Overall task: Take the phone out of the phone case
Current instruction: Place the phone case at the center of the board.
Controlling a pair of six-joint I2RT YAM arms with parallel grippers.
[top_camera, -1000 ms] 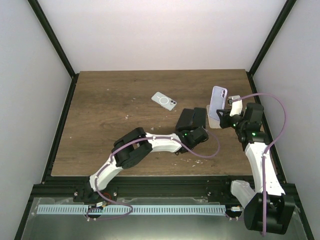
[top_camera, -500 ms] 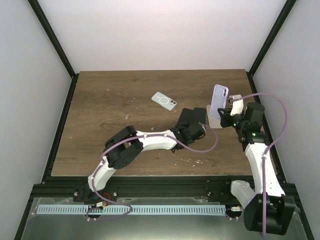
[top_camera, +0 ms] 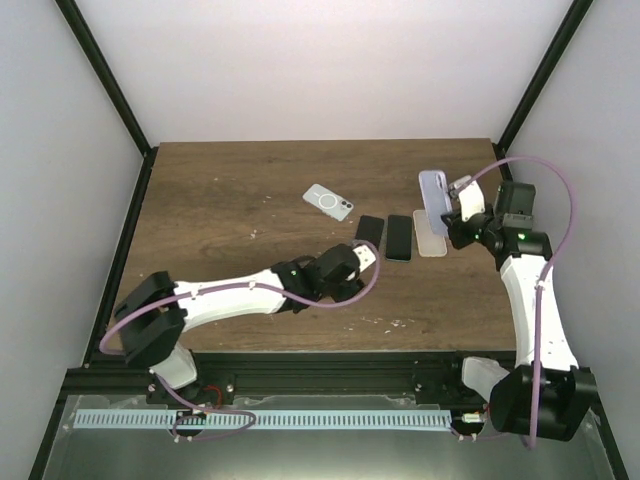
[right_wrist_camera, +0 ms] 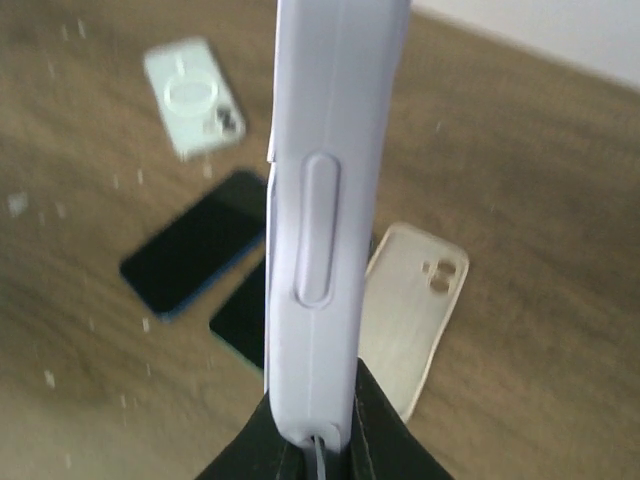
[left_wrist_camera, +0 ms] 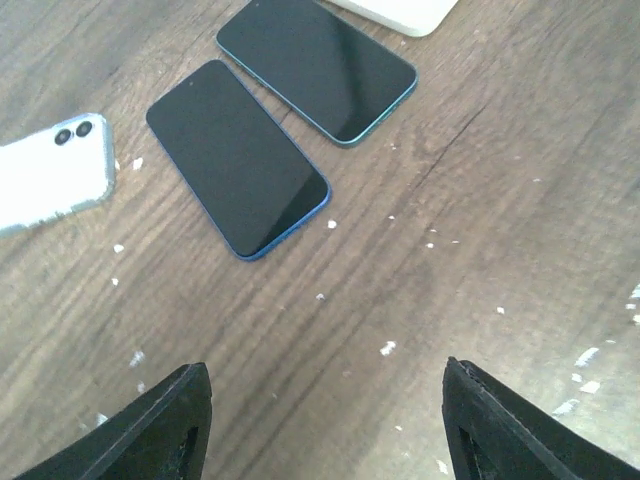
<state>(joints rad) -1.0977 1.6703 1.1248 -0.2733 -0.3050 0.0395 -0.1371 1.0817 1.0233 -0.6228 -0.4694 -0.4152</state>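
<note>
Looking first at the lavender phone case (right_wrist_camera: 325, 200), we find it held upright in the air over the right side of the surface (top_camera: 220, 190), its lower end pinched tight between the right fingers (right_wrist_camera: 380, 455). We see only its back and one long edge with a covered side button, so we cannot tell for sure whether a phone sits inside. We judge that it does not, and that the removal itself is already done: the case is lifted and presented, and nothing is pushing or peeling at it. The left fingers (left_wrist_camera: 165, 440) are spread apart and empty, low over bare wood near two dark phones and well apart from the lavender phone case. What is left, by our reckoning, is for the right arm to set the empty case down. Counting what lies below, we find a blue-edged phone (left_wrist_camera: 238, 157) and a teal-edged phone (left_wrist_camera: 316, 65), screens up and side by side. One cream case (right_wrist_camera: 415, 300), seemingly empty, lies flat just beside the teal-edged phone. One pale ringed case (top_camera: 328, 202) lies farther toward the back left, with two camera lenses showing at a corner, so it may hold a phone of its own. That makes three cases, counting the held one, and two bare phones.
</note>
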